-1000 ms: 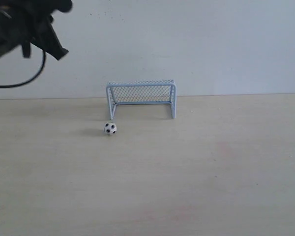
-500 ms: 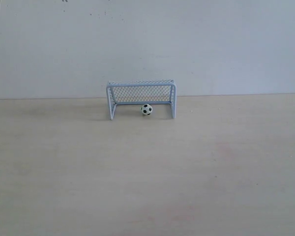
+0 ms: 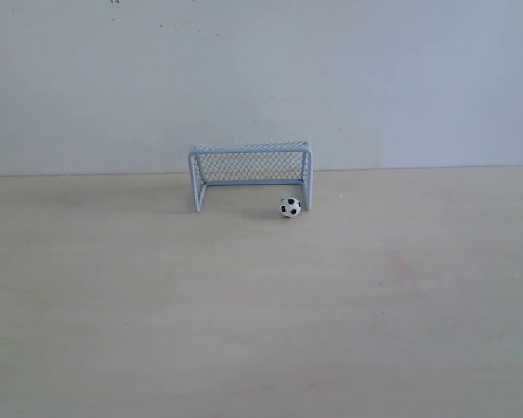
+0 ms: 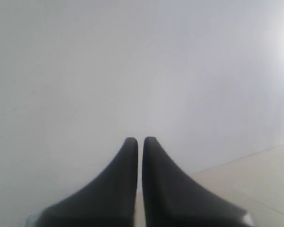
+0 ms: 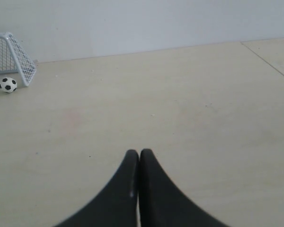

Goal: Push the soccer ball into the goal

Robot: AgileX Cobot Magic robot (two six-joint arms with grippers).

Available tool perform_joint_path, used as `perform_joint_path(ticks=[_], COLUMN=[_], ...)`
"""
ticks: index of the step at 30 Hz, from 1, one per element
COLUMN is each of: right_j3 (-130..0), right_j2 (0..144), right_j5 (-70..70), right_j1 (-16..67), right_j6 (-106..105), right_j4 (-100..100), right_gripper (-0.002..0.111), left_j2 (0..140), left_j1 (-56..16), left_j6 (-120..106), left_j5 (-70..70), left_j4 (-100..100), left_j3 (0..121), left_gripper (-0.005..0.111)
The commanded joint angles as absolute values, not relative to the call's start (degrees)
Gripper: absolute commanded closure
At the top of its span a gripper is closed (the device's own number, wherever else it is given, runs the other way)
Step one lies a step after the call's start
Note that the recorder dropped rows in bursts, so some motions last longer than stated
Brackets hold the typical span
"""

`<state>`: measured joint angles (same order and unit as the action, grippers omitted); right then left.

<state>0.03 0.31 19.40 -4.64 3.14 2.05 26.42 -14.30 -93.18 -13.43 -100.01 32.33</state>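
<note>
The soccer ball (image 3: 288,207) rests on the table just in front of the goal's right post, at the mouth of the goal (image 3: 251,174). In the right wrist view the soccer ball (image 5: 8,84) lies beside the goal (image 5: 14,56) post, far from my right gripper (image 5: 138,152), which is shut with nothing in it. My left gripper (image 4: 140,140) is shut, holds nothing and faces the pale wall. Neither gripper shows in the exterior view.
A light wooden table (image 3: 261,313) runs up to a plain white wall (image 3: 331,78) right behind the goal. A seam in the tabletop (image 5: 270,59) shows in the right wrist view.
The left arm has left the exterior view. The ball went from left of the goal into its mouth, then rolled out to the front of the right post.
</note>
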Motion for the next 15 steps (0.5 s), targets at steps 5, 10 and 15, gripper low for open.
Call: perform_joint_path(ticks=[5,10,15], right_j3=[0.00,0.00,0.00], right_j2=[0.00,0.00,0.00], right_j5=[19.12,19.12,19.12], right_j1=[-5.01,-5.01,-5.01], right_j6=[2.89,2.89,2.89], right_j4=[1.93,1.93,1.93], right_gripper=[0.109,0.109,0.109], left_j2=[17.58,15.46,15.23], left_j1=[-14.58,-14.58,-14.58], left_j6=[-92.53,-92.53,-92.53], left_j5=[-21.55,-21.27,-21.02], left_j4=[-99.95,-99.95,-99.95], left_j3=[31.09,31.09,31.09], left_gripper=[0.102,0.102,0.102])
